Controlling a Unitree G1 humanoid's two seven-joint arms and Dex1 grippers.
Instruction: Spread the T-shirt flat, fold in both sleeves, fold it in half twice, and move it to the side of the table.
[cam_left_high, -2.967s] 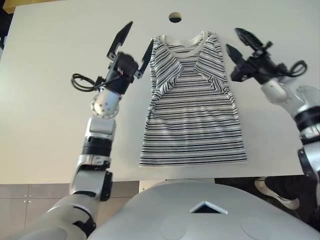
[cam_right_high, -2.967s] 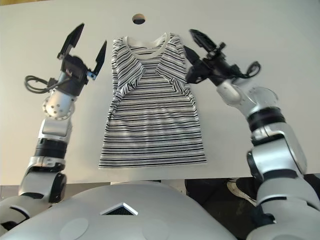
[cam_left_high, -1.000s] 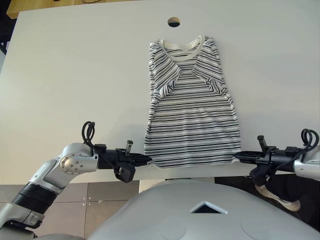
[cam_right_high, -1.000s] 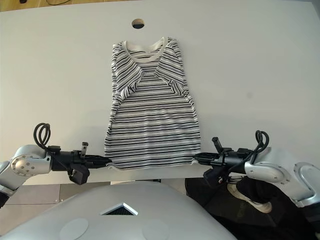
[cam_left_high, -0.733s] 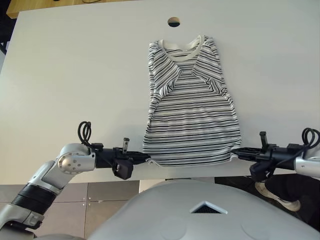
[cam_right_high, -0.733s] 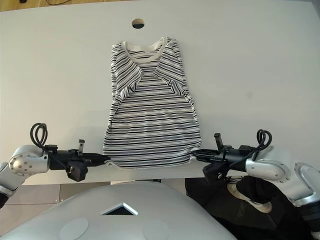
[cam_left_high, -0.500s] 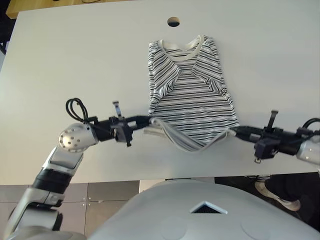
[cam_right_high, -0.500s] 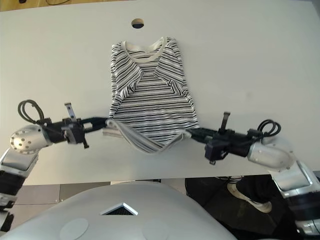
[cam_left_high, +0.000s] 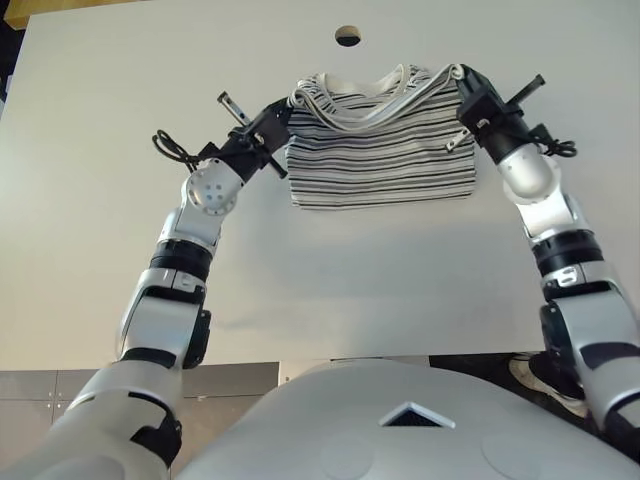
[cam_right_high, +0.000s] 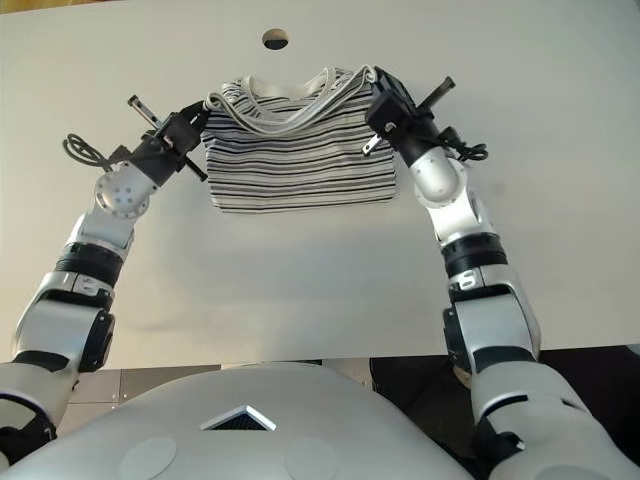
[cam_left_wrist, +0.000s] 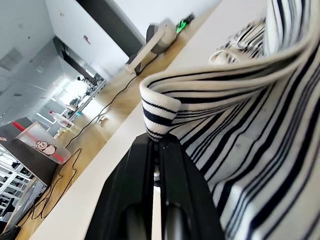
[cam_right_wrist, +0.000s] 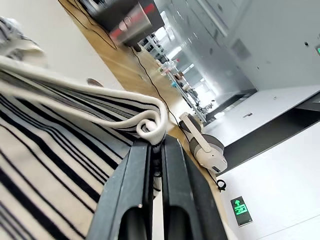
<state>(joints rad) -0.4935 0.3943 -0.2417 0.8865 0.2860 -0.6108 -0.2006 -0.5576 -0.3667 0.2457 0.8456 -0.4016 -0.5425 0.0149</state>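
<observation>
The left pincer (cam_left_high: 285, 118) and the right pincer (cam_left_high: 462, 86) are each closed tight on one hem corner of the striped T-shirt (cam_left_high: 382, 155). A second ago these corners were at the near edge of the bench (cam_left_high: 90, 260). Now both arms have carried them up to the collar, near the far edge and just before the round hole (cam_left_high: 348, 36). The T-shirt now lies folded in half across its middle, with the hem held a little above the collar.
</observation>
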